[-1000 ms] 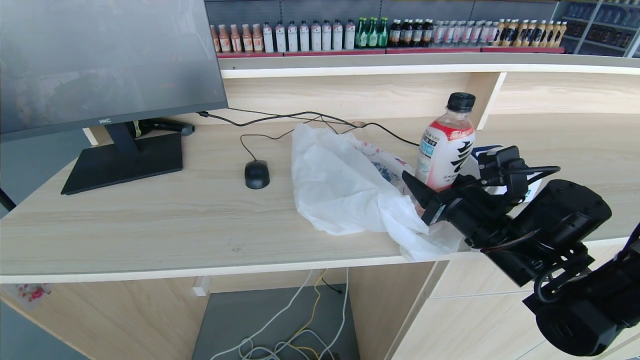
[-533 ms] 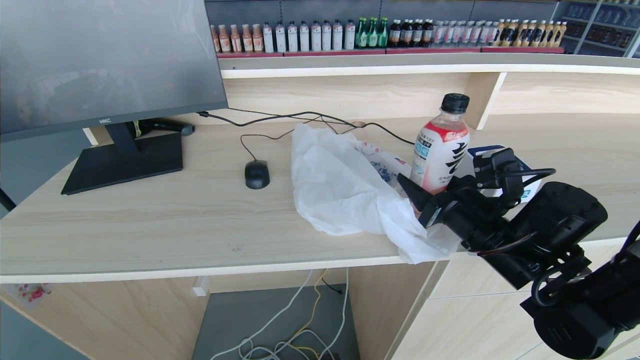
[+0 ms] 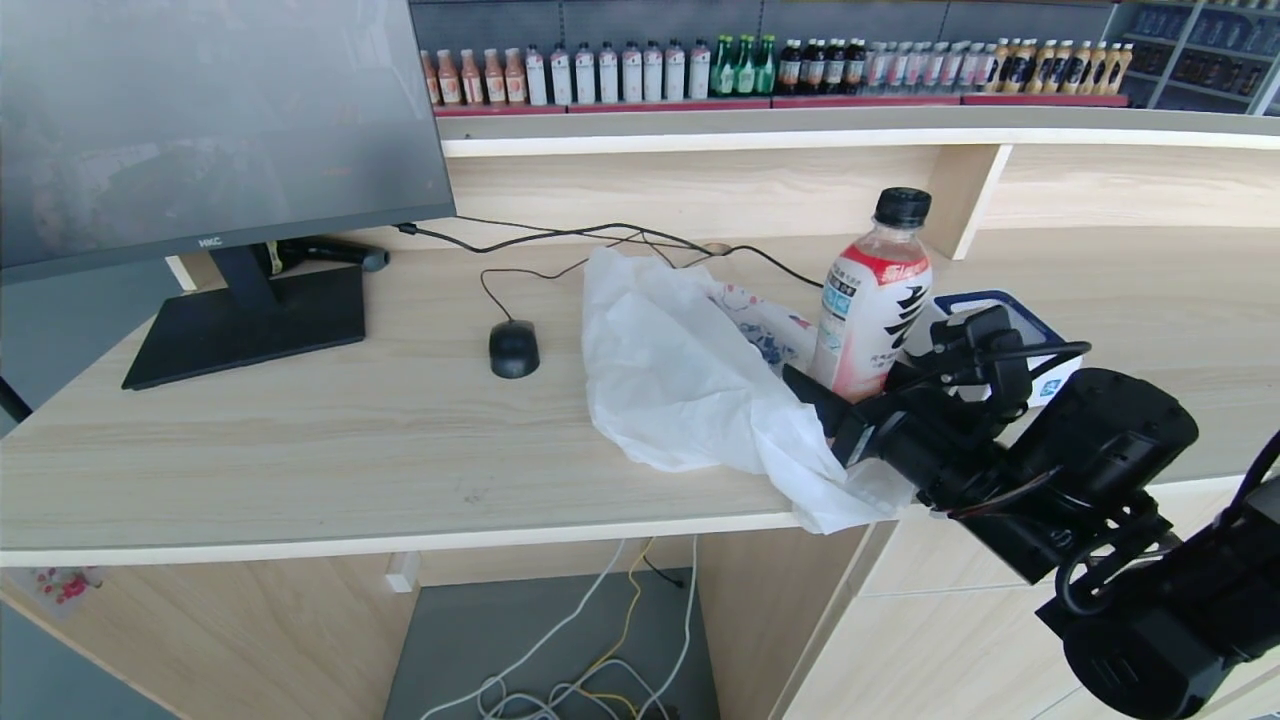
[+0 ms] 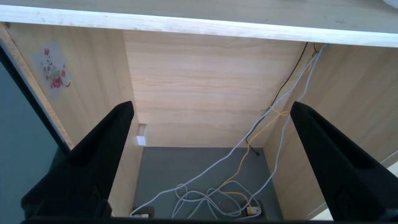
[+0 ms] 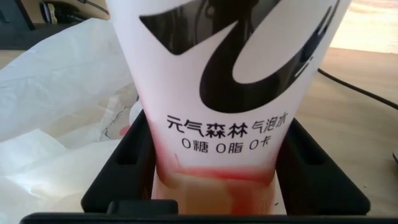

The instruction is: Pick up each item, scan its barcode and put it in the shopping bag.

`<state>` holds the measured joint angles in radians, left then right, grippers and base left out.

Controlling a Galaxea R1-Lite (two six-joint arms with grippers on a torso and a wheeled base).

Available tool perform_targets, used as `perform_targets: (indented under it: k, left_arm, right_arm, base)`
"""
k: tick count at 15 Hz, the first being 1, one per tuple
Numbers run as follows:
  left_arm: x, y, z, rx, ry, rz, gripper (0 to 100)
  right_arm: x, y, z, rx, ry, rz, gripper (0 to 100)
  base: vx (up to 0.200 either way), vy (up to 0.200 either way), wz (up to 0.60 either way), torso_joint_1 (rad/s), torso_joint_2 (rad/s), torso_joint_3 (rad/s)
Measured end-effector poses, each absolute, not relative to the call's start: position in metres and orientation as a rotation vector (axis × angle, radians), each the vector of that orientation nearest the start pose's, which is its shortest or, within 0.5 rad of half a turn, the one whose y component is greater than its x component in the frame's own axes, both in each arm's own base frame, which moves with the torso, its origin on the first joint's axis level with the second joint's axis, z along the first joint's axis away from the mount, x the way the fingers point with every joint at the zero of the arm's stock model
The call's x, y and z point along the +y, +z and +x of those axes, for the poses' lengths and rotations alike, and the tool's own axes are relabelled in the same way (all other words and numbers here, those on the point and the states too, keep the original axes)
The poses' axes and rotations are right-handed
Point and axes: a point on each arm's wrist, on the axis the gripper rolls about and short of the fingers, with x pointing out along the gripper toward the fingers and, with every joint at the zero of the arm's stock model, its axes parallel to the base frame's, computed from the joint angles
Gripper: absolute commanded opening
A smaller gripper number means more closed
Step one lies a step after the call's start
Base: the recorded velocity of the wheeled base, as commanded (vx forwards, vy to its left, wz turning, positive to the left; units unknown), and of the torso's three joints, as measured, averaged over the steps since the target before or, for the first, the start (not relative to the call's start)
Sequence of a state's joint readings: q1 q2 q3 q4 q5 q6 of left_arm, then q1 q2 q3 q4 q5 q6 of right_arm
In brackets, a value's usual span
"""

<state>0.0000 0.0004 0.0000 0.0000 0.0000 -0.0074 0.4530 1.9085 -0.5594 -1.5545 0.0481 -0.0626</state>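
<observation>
My right gripper (image 3: 838, 410) is opening around a pink drink bottle (image 3: 868, 300) with a black cap, standing upright at the right end of the white shopping bag (image 3: 690, 375). The right wrist view shows the bottle (image 5: 221, 87) up close between my black fingers (image 5: 121, 168), with the bag (image 5: 62, 118) spread out behind it. A blue and white box (image 3: 1040, 350) lies on the counter behind my right arm. My left gripper (image 4: 211, 162) hangs open below the counter, facing the cables in the recess.
A monitor (image 3: 200, 120) on its stand fills the counter's far left, with a black mouse (image 3: 514, 348) and cables (image 3: 560, 240) beside it. A black handheld scanner (image 3: 320, 252) lies behind the stand. Shelves of bottles (image 3: 780, 65) line the back wall.
My right gripper has moved the bottle a little to the left, at the bag's right end. The bag, mouse and monitor have stayed put.
</observation>
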Motion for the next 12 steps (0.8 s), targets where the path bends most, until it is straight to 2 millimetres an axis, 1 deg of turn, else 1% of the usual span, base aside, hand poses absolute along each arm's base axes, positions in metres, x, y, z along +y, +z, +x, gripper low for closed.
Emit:
perform_targets:
  k: [6, 8, 10, 12]
  left_arm:
    - [0.000, 0.075, -0.023, 0.000, 0.000, -0.007, 100]
    - [0.000, 0.075, -0.023, 0.000, 0.000, -0.007, 100]
    - [0.000, 0.075, -0.023, 0.001, 0.000, -0.007, 100]
    - [0.000, 0.075, -0.023, 0.000, -0.001, -0.007, 100]
  right_arm:
    - [0.136, 0.157, 0.278, -0.251, 0.490, -0.009, 100]
    - [0.134, 0.162, 0.274, -0.263, 0.489, -0.008, 100]
    - [0.130, 0.170, 0.264, -0.284, 0.488, -0.004, 100]
    - [0.120, 0.180, 0.247, -0.305, 0.484, -0.001, 100]
  base:
    - [0.000, 0.000, 0.00, 0.000, 0.00, 0.000]
    - [0.000, 0.000, 0.00, 0.000, 0.00, 0.000]
    - [0.000, 0.000, 0.00, 0.000, 0.00, 0.000]
    - [0.000, 0.000, 0.00, 0.000, 0.00, 0.000]
